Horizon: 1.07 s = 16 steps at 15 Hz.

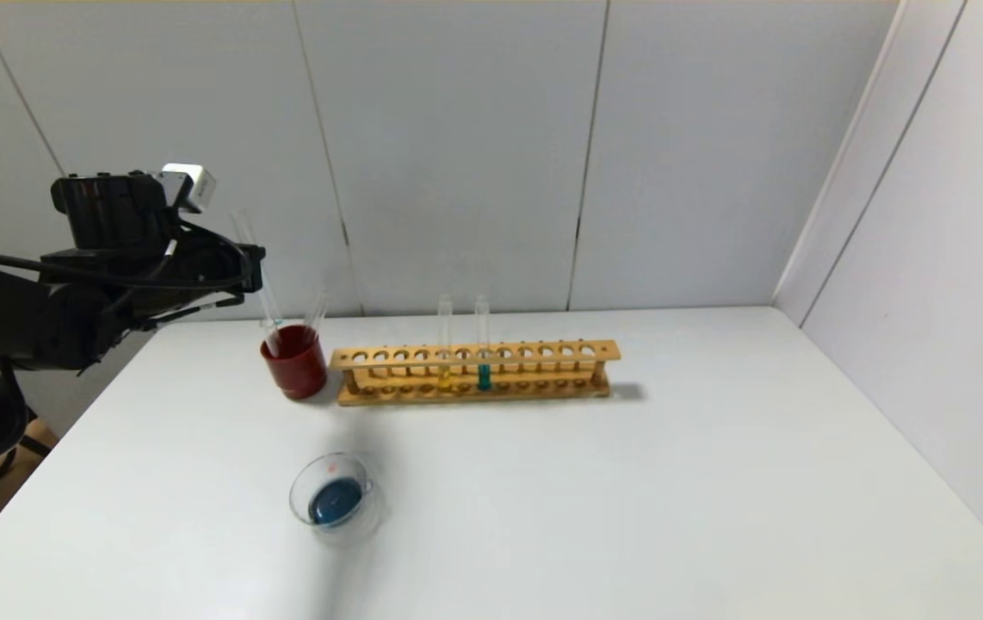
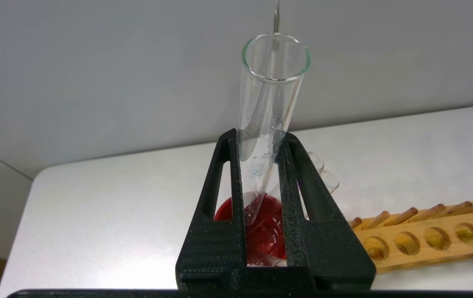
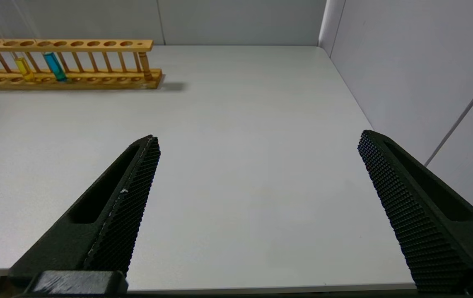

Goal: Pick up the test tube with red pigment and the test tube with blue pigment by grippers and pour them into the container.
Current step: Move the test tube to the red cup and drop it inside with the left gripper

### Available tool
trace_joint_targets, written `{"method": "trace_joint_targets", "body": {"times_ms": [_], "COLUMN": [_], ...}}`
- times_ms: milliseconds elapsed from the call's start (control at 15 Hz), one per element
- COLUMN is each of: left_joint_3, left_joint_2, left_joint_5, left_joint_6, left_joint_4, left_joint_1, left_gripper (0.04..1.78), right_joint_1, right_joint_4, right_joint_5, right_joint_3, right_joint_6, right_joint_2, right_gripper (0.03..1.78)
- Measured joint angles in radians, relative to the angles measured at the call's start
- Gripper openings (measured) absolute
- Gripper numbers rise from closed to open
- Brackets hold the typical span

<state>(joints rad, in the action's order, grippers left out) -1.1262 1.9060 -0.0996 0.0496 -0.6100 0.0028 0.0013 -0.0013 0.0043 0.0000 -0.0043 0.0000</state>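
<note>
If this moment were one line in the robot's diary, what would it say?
left gripper: shut on empty test tube, over red cup | right gripper: open, idle | container: dark blue liquid

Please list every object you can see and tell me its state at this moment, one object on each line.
Left gripper: shut on an emptied test tube, its bottom just above the red cup.
Red cup: upright, another emptied tube leaning in it.
Right gripper: open, holding nothing.
Glass dish: upright, dark blue liquid inside.
Wooden rack: standing, holds two tubes.
Yellow-liquid tube: upright in rack.
Teal-liquid tube: upright in rack.
</note>
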Motion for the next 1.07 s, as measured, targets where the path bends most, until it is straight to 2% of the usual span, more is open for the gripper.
{"method": "trace_joint_targets", "body": {"times_ms": [267,800,933,1067], "left_joint_3": [0.013,0.047,0.046,0.046], "left_joint_2": [0.035,0.118,0.138,0.15], "left_joint_5": [0.001,0.006,0.007,0.008], "left_joint_6": [-0.013,-0.009,-0.011,-0.011], "left_joint_4": [-0.007,-0.167,-0.169,-0.17], "left_joint_1": [-0.003,0.001,0.001,0.001], "left_gripper": [0.3,0.31,0.38,0.56], "right_joint_1": [0.0,0.0,0.0,0.0], "right_joint_4": [0.0,0.0,0.0,0.0], "right_joint_5": [0.0,0.0,0.0,0.0], "right_joint_3": [0.0,0.0,0.0,0.0], "right_joint_6": [0.0,0.0,0.0,0.0], "right_joint_2": [0.0,0.0,0.0,0.0], "right_gripper": [1.75,1.75,1.75,1.75]}}
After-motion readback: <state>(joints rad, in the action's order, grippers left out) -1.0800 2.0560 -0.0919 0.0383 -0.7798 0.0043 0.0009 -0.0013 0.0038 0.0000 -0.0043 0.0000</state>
